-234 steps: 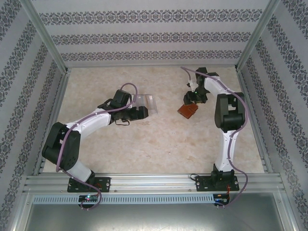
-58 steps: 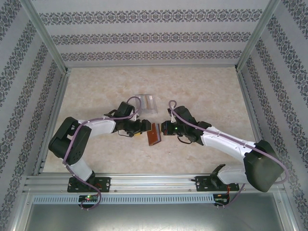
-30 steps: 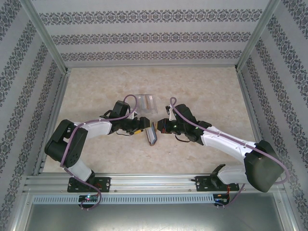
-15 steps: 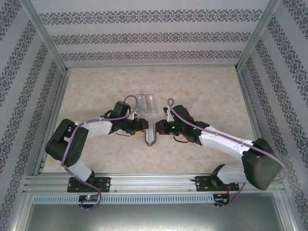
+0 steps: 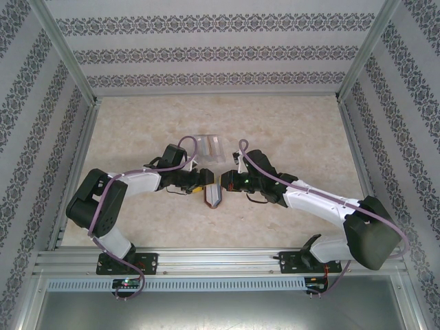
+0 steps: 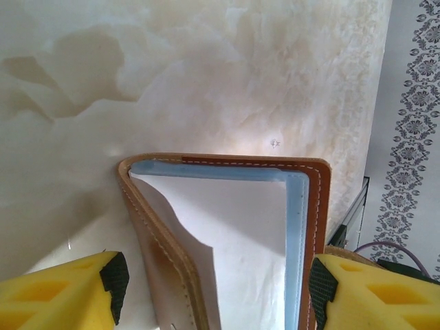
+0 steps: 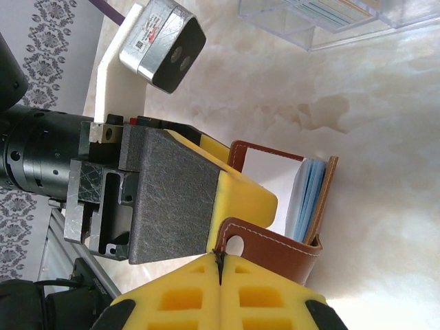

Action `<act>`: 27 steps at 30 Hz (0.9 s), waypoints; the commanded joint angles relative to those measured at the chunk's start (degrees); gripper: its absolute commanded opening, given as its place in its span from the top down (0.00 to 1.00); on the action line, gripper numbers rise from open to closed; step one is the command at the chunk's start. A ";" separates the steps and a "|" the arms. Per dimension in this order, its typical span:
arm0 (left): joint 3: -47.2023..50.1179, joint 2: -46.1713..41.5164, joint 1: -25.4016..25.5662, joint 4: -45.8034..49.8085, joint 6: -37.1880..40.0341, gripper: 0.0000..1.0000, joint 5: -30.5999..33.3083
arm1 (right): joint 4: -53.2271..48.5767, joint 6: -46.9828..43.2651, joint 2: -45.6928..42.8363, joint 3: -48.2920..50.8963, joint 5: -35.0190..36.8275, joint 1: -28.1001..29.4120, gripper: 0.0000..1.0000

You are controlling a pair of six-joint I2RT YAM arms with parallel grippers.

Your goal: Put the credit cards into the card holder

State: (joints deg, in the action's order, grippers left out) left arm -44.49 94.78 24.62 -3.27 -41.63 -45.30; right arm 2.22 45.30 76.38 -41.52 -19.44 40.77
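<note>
The reddish-brown card holder [image 5: 214, 196] stands on edge at the table's middle, between both grippers. My right gripper [image 7: 218, 260] is shut on its clasp tab [image 7: 275, 242]. My left gripper [image 6: 218, 278] is open and straddles the holder [image 6: 227, 163]: the right pad [image 6: 322, 283] touches the cover and the left pad [image 6: 115, 276] stands a little off it. Pale blue credit cards [image 7: 313, 196] sit inside the spread holder beside a white inner sheet [image 6: 240, 234]. Their blue edge [image 6: 297, 227] lies against the right cover. From above, the left gripper [image 5: 201, 184] and right gripper [image 5: 225, 183] face each other.
A clear plastic case [image 5: 208, 146] lies just beyond the grippers, with a card inside it [image 7: 323, 10]. Patterned walls and metal posts ring the marbled table [image 5: 275, 124]. There is bare table to the far left and far right.
The right gripper has carried the card holder slightly left toward the left gripper. The left jaws narrowed around the holder.
</note>
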 commanded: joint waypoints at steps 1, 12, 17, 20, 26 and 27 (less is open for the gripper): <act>-1.28 1.00 -0.45 0.17 1.19 0.29 -1.26 | 0.97 0.32 -0.52 -1.47 -0.85 0.61 1.00; -0.67 1.69 -0.37 -2.24 0.78 0.29 -3.65 | 4.84 3.33 1.58 -0.30 -2.96 0.54 1.00; -1.53 2.08 -0.37 -0.44 2.04 0.33 -3.50 | 4.54 3.25 1.49 -0.48 -2.66 0.62 1.00; -0.55 1.86 -0.42 -1.94 1.42 0.35 -3.58 | 4.48 2.99 1.58 -0.45 -2.88 0.71 1.00; 0.02 1.37 -0.44 -0.77 2.29 0.45 -2.21 | 4.27 2.94 1.13 0.36 -1.93 0.47 1.00; 0.03 1.30 -0.48 -0.49 2.34 0.42 -1.81 | 4.07 2.64 1.14 0.53 -1.68 0.47 1.00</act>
State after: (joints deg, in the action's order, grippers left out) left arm -44.53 96.82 24.62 -3.49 -40.47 -47.75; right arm 5.45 47.92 77.80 -41.50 -21.12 40.77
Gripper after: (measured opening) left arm 0.565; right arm 0.064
